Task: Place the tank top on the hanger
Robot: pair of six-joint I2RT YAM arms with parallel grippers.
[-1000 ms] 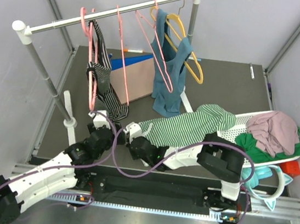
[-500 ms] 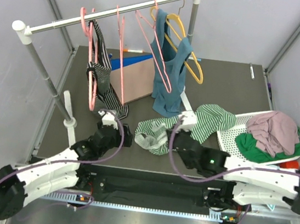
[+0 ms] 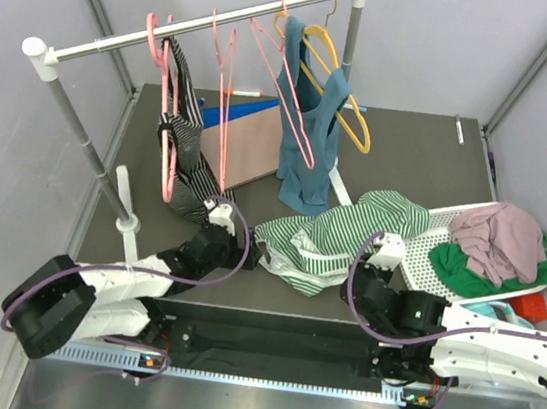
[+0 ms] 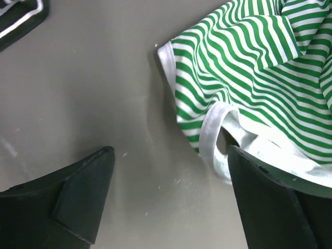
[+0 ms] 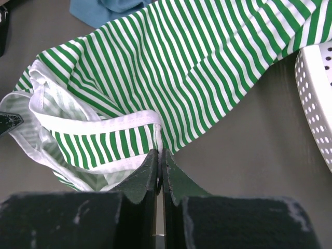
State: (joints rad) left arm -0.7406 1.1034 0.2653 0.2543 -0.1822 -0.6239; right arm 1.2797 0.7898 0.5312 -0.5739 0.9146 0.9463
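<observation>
The green-and-white striped tank top (image 3: 345, 232) lies crumpled on the dark table, its far end draped on the white basket. My right gripper (image 3: 355, 276) is at its near edge; in the right wrist view the jaws (image 5: 160, 153) are shut on the white-trimmed hem of the top (image 5: 171, 67). My left gripper (image 3: 250, 255) is low at the top's left edge, open and empty (image 4: 171, 174), with a white strap loop (image 4: 215, 137) by its right finger. Thin pink hangers (image 3: 222, 107) hang on the rail.
The rail (image 3: 196, 25) also carries a black-and-white striped garment (image 3: 185, 148), a teal-blue top (image 3: 305, 153) and a yellow hanger (image 3: 350, 124). A white basket (image 3: 431, 235) with pink and green clothes stands at the right. A rail post foot (image 3: 126, 215) stands near my left arm.
My right arm has moved up and to the right, pulling the top's edge along and spreading it. My left gripper has moved right to the top's left edge.
</observation>
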